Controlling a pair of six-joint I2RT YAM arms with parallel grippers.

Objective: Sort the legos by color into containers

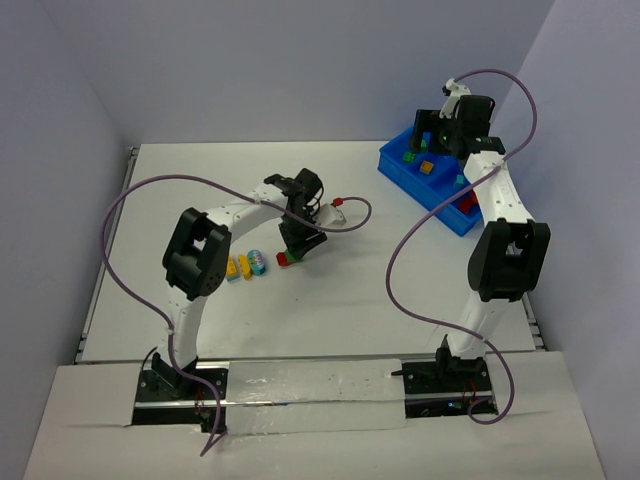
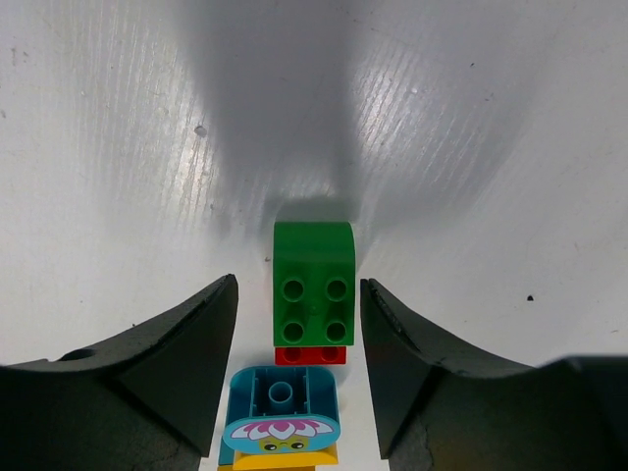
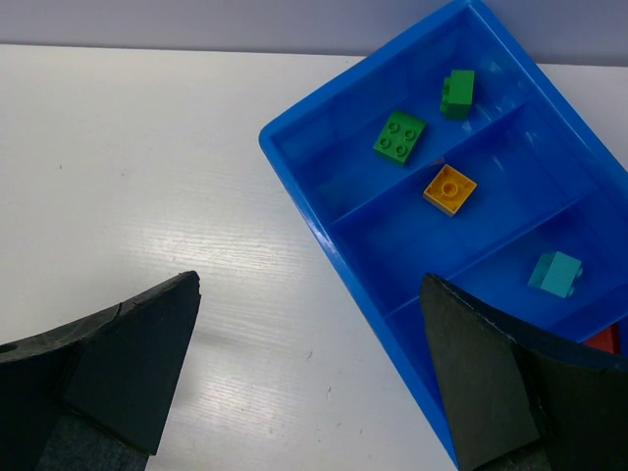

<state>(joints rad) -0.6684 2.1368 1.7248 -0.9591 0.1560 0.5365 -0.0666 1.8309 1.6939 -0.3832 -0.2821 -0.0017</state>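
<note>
Your left jaws hang low over the white surface (image 1: 200,170) near the middle of the top view. They are partly spread and flank a green brick (image 2: 314,265) stacked on a red brick (image 2: 311,354). In the left wrist view, bare surface shows between the green brick and the finger (image 2: 147,373) at the lower left. The finger (image 2: 432,383) at the lower right stands just beside the brick, and you cannot tell whether it touches. At the bottom edge of that view, a light-blue brick (image 2: 280,392) sits beside a yellow brick (image 2: 285,461).

Your right jaws are spread wide and hold nothing. They hang above the blue bin (image 3: 491,196) at the upper right of the top view. In the right wrist view, the bin's uppermost compartment holds 2 green bricks (image 3: 399,137), the next holds 1 orange brick (image 3: 449,188), and the third holds 1 light-blue brick (image 3: 555,275). A sliver of red (image 3: 603,340) shows at the right edge.
</note>
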